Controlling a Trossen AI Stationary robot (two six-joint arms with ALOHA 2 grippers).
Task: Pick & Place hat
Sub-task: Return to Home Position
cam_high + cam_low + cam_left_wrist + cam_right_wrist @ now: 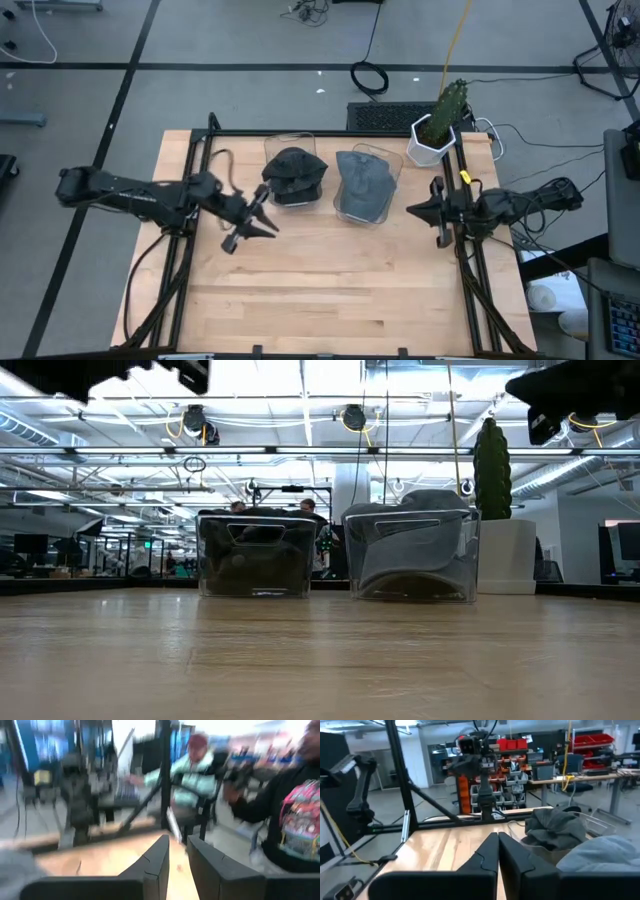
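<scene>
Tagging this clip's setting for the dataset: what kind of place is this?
Probably a robotics lab or workshop. The left arm and right arm flank a railed wooden table; red parts bins fill shelves behind it; exposed ceiling pipes run overhead.

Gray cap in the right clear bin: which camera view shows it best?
The high view: the whole gray cap lies in the right bin, seen from above. The low view shows the cap through the bin wall; the right wrist view only part of it; in the left wrist view I cannot find it.
</scene>
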